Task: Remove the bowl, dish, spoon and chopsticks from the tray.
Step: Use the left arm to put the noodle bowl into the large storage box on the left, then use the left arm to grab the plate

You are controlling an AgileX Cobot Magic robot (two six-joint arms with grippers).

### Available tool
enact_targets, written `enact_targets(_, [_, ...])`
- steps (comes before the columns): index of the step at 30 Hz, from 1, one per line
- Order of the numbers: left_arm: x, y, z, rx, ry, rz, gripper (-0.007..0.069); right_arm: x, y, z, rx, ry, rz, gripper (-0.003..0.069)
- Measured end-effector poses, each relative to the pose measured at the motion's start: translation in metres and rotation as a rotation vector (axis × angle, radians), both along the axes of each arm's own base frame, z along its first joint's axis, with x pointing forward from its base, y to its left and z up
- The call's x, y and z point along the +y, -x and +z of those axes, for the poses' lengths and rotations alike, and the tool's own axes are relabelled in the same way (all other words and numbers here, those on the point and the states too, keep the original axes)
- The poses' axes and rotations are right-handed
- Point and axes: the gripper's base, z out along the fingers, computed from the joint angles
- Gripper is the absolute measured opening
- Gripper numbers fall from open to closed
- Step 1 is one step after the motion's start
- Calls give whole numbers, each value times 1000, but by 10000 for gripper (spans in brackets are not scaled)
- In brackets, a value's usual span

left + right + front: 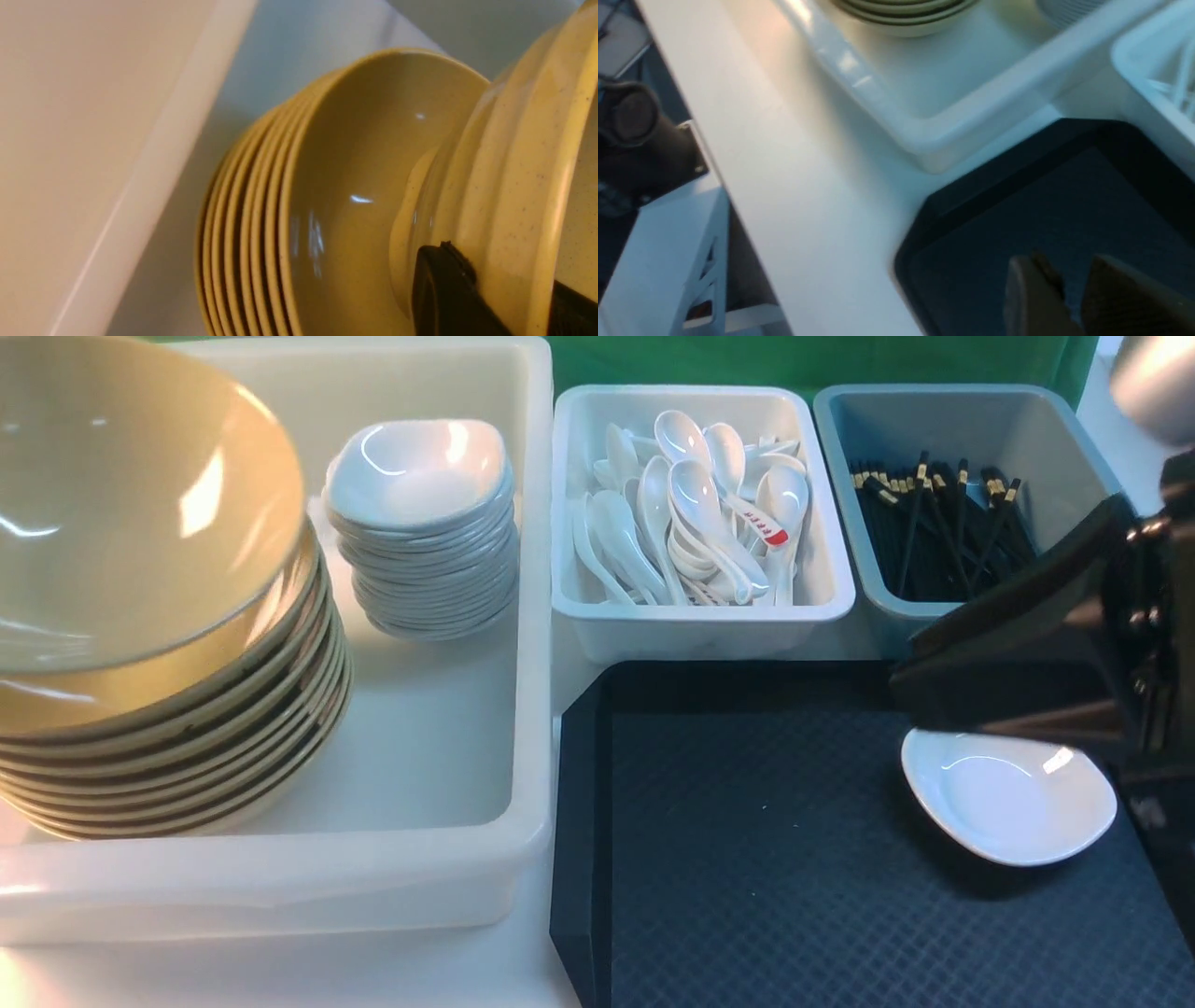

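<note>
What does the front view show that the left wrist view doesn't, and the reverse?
Front only: the tray with one dish on it, the dish stack, the spoon bin, the chopsticks bin and the right arm. Left wrist only: the left hand clamped on the tilted bowl at its rim. Both: that bowl at the bowl stack in the tub.

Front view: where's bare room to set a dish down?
White tub: bare floor between the bowl stack, the dish stack and the near wall. Tray: bare left of the dish. Spoon bin and chopstick bin are crowded.
</note>
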Motion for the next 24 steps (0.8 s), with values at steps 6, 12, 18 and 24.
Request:
enact_targets(6, [5,-17,-19,49,-17,-50,49,6,5,0,-25,6,60,195])
enact_targets(12, [-2,-35,-47,231,-148,-149,246,7,6,0,-37,14,75,195])
enact_targets(18, [-3,-34,-37,313,-241,-147,517,7,6,0,-43,21,75,195])
enact_targets(24, [-2,-26,26,224,-351,-116,599,4,2,-1,-79,53,58,195])
